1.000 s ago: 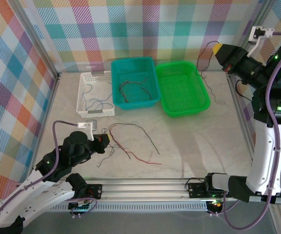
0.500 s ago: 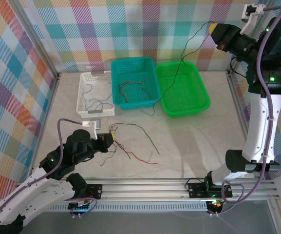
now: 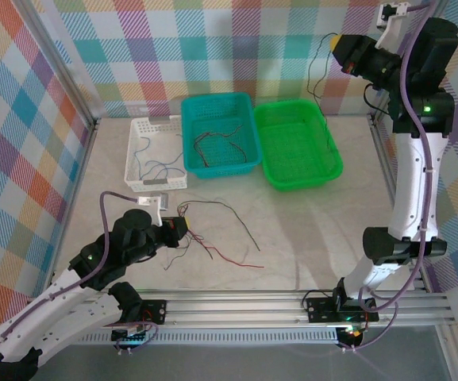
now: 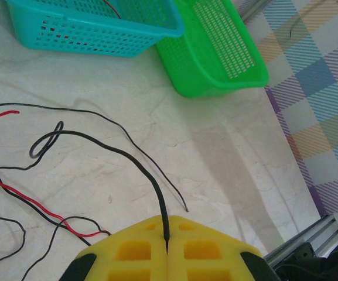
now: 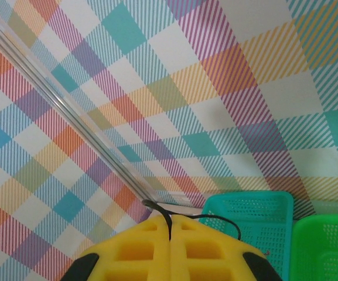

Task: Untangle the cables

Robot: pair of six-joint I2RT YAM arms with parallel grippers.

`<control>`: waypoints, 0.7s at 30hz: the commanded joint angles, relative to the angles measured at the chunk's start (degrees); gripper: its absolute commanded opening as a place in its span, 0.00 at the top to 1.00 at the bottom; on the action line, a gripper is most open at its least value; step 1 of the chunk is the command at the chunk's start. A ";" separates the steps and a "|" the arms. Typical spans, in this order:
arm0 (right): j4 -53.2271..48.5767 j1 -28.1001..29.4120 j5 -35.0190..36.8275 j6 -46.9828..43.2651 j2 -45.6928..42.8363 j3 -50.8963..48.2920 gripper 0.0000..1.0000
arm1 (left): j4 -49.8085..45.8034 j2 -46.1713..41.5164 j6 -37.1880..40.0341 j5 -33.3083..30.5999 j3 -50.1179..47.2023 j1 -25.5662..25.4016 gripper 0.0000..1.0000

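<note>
A loose tangle of thin red and black cables [image 3: 213, 244] lies on the table at the near left. My left gripper [image 3: 179, 228] hovers well above the table at the tangle's left edge, shut on a black cable [image 4: 127, 153] that curves away into a small loop. A red cable [image 4: 34, 202] and thinner black ones lie beside it. My right gripper [image 3: 336, 41] is raised high at the back right, shut on another black cable [image 3: 321, 111] that dangles down over the green basket [image 3: 296, 143]. In the right wrist view that cable [image 5: 157, 208] pokes out between the yellow fingertips [image 5: 170, 225].
Three baskets stand in a row at the back. The white one [image 3: 155, 155] holds blue and grey wires, the teal one [image 3: 244, 135] holds reddish-brown wires, and the green one is at the right. Plaid walls enclose the table. A metal rail [image 3: 236, 305] runs along the near edge.
My right arm shifted left and toward the back, carrying its black cable until it hangs over the green basket. My left gripper crept slightly right, holding its cable.
</note>
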 commanded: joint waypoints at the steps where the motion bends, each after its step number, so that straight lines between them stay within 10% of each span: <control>1: -0.26 0.21 0.60 -1.89 1.24 2.17 1.00 | 1.84 0.00 0.24 0.48 -0.66 0.39 1.00; 9: -3.04 0.32 4.21 -4.89 3.85 1.60 1.00 | 2.89 1.19 0.24 0.81 -1.14 0.37 1.00; 21: 9.91 2.95 12.15 -9.61 -3.44 -30.96 1.00 | 2.01 1.25 0.41 1.07 -0.91 0.37 1.00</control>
